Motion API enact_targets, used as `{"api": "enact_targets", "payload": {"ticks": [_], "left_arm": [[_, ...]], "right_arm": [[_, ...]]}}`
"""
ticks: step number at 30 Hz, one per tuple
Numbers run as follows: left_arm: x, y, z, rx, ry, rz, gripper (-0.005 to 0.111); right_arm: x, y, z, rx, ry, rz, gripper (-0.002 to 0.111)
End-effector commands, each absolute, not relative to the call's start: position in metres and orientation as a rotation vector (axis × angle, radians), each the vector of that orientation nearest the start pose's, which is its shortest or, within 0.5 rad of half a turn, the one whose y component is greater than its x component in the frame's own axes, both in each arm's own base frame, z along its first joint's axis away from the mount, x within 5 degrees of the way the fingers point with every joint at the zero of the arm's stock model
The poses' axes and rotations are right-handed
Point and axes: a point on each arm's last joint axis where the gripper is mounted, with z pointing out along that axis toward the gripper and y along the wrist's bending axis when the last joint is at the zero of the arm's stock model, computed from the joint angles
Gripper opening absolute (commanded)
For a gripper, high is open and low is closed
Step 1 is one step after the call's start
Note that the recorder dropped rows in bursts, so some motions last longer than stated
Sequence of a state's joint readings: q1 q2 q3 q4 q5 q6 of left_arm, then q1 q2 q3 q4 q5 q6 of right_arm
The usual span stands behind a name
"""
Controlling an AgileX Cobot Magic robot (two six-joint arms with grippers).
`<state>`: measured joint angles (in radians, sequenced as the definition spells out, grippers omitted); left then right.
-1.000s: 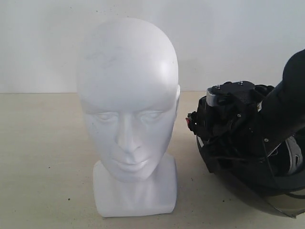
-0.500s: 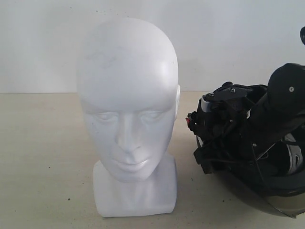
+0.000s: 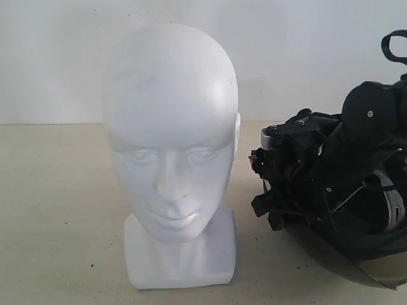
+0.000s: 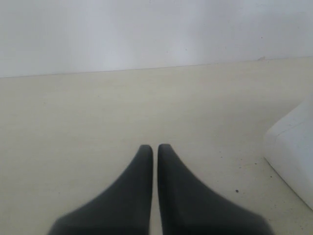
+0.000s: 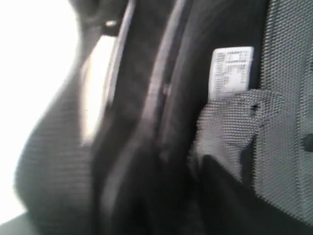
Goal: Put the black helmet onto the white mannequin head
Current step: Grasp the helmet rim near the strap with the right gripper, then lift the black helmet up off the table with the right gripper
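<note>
The white mannequin head (image 3: pixel 170 127) stands upright on its squarish base, facing the exterior camera; a corner of that base (image 4: pixel 293 156) shows in the left wrist view. The black helmet (image 3: pixel 375 241) lies on the table to its right, opening up, smoky visor (image 3: pixel 359 272) low in front. My right gripper (image 3: pixel 270 210) reaches down at the helmet's rim nearest the head. The blurred right wrist view shows only mesh lining (image 5: pixel 283 98) and a white label (image 5: pixel 232 71), so the jaws' state is unclear. My left gripper (image 4: pixel 154 147) is shut on nothing, low over the table.
The beige table (image 3: pixel 57 210) runs back to a white wall (image 3: pixel 318 51). The right arm's black links (image 3: pixel 372 117) rise over the helmet at the right edge of the exterior view.
The right arm's upper links have swung up and leftward while its wrist has tipped lower toward the helmet's rim. The head and the helmet have stayed in place.
</note>
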<state>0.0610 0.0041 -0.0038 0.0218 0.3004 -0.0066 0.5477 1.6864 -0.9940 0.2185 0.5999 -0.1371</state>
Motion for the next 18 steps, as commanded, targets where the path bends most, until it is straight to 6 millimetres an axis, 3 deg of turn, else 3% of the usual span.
{"api": "enact_targets", "payload": {"ticks": [1,4,8,15,18], "left_arm": [[0.054,0.003,0.186,-0.049,1.783,0.046,0.005],[0.054,0.003,0.186,-0.049,1.783,0.046,0.005],[0.054,0.003,0.186,-0.049,1.783,0.046,0.005],[0.054,0.003,0.186,-0.049,1.783,0.046,0.005],[0.054,0.003,0.186,-0.049,1.783,0.046,0.005]], "right_arm": [[0.27,0.178,0.191,-0.735,2.708,0.316,0.025],[0.27,0.178,0.191,-0.735,2.708,0.316,-0.001],[0.271,0.179,0.195,-0.731,2.702,0.32,0.0],[0.287,0.187,0.236,-0.823,2.672,0.273,0.0],[0.288,0.185,0.236,-0.843,2.658,0.24,0.0]]}}
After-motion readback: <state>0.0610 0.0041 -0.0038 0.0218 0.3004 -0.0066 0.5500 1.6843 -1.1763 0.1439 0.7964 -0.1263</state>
